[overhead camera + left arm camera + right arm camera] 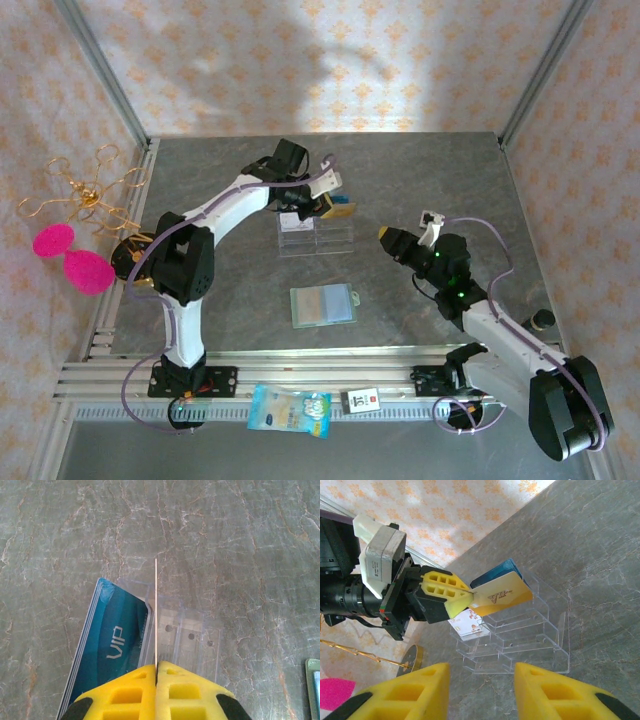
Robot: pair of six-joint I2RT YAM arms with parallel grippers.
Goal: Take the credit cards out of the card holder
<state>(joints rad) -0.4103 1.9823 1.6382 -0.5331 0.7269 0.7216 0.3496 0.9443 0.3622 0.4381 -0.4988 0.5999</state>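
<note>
Left gripper [467,600] is pinching a gold card [502,596] over the clear rack [530,640], beside the blue card [112,645] reading "VIP"; right gripper [481,672] is hanging with jaws apart.

The clear acrylic tiered rack [315,238] is standing near the middle of the grey marbled table [440,180], its empty pockets catching the light. A bright blue card marked VIP [112,650] is leaning in one of its pockets, tilting to one side. Over at the left edge a gold wire ornament [90,190] is sprawling against the wall, two hot-pink discs [88,272] hanging just below it. On the near aluminium rail [120,375], a blue-and-white packet [290,410] is lying flat, and a small white tag [360,400] is sitting just beside it. Orange-patterned wallpaper [300,60] is wrapping the whole enclosure.
</note>
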